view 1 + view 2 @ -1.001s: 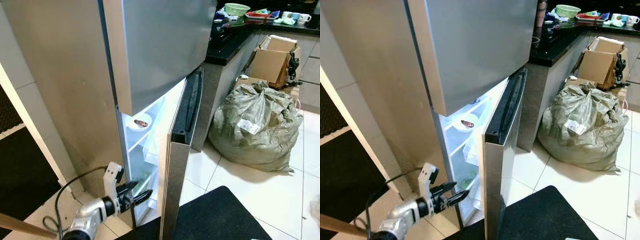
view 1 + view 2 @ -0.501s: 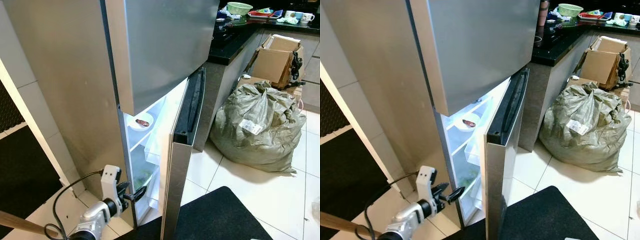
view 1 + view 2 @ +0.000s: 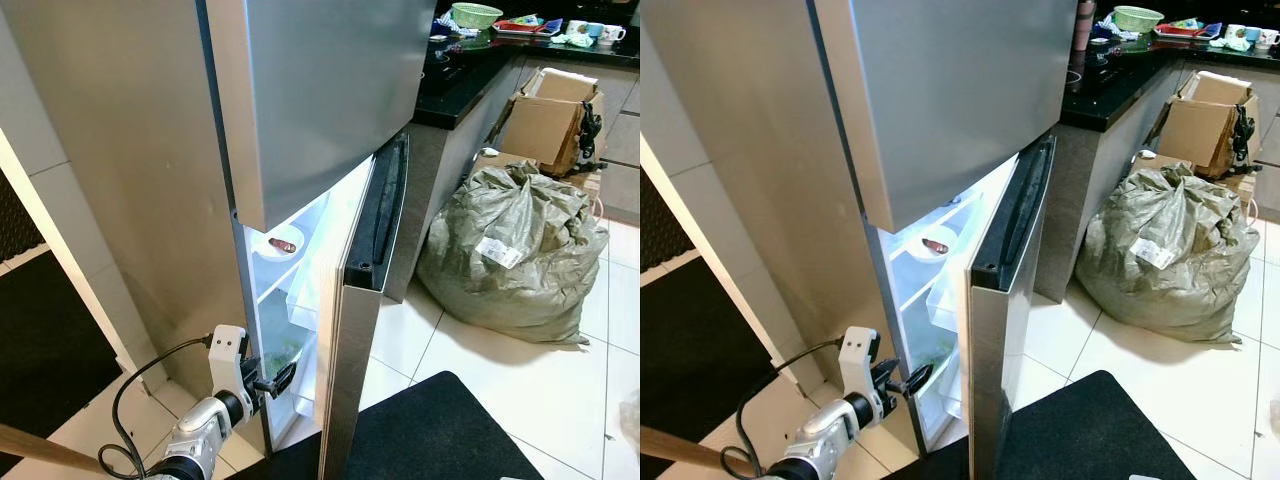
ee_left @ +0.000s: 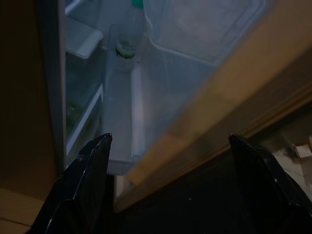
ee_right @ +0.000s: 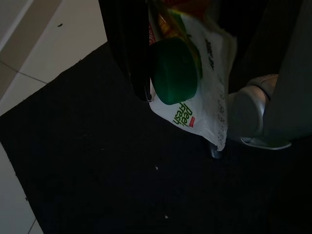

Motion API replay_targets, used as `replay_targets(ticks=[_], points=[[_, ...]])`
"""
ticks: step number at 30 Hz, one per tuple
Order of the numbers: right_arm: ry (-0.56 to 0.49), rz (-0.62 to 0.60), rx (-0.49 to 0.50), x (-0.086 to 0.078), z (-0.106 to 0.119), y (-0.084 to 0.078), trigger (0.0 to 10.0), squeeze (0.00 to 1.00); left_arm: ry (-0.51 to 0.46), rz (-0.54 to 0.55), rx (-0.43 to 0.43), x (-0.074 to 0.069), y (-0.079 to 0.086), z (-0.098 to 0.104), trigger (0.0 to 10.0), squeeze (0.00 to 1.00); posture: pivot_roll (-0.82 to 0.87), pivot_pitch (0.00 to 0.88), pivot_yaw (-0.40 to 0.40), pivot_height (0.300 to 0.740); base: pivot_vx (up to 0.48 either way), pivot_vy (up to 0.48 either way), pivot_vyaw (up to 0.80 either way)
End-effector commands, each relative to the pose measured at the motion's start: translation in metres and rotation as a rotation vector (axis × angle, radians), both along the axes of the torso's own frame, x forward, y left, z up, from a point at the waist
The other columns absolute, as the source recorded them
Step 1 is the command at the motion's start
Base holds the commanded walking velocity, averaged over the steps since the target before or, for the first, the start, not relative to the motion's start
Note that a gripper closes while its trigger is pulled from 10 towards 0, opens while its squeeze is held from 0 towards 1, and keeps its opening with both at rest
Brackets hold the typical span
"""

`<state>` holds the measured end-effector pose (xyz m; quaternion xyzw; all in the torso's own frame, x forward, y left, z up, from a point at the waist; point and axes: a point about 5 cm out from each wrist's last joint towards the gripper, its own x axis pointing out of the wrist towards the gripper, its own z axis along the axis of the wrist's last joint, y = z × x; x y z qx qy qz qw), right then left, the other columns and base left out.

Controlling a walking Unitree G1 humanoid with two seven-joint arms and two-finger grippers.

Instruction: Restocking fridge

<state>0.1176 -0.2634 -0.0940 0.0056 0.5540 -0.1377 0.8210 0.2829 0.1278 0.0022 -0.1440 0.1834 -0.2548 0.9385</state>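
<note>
left pincer [image 3: 278,381] now sits pulled in close to the fridge body's front edge, fingers spread and gripping nothing; a second ago it reached further out toward the gap. its wrist view looks into the lit fridge [image 3: 283,290] past the half-open lower door [image 3: 355,330]. right pincer [image 5: 146,73] hangs over the black mat [image 5: 97,175], pinching a juice pouch [image 5: 195,83] with a green cap. judging by this, the door needs widening before the pouch goes in.
</note>
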Motion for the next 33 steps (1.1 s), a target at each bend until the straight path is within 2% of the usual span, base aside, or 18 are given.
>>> replay_targets(ticks=[1,18,33], points=[[0.006,0.006,-0.001,0.0002,0.0,0.0002,10.0,0.0,-0.003,-0.006,-0.004,0.001,-0.0077,0.0006,10.0,0.0,-0.04,0.0,-0.016,0.74,0.0,-0.356,0.0],[0.007,0.005,-0.003,-0.0005,0.0003,-0.0014,10.0,0.0,-0.023,-0.009,-0.003,0.0043,-0.0127,0.004,10.0,0.0,-0.05,0.0,-0.017,0.74,0.0,-0.395,0.0],[0.007,0.006,-0.001,-0.0008,0.0,-0.0009,10.0,0.0,-0.037,-0.011,-0.004,0.0064,-0.0136,0.0063,10.0,0.0,-0.04,0.0,-0.017,0.74,0.243,-0.411,0.0]])
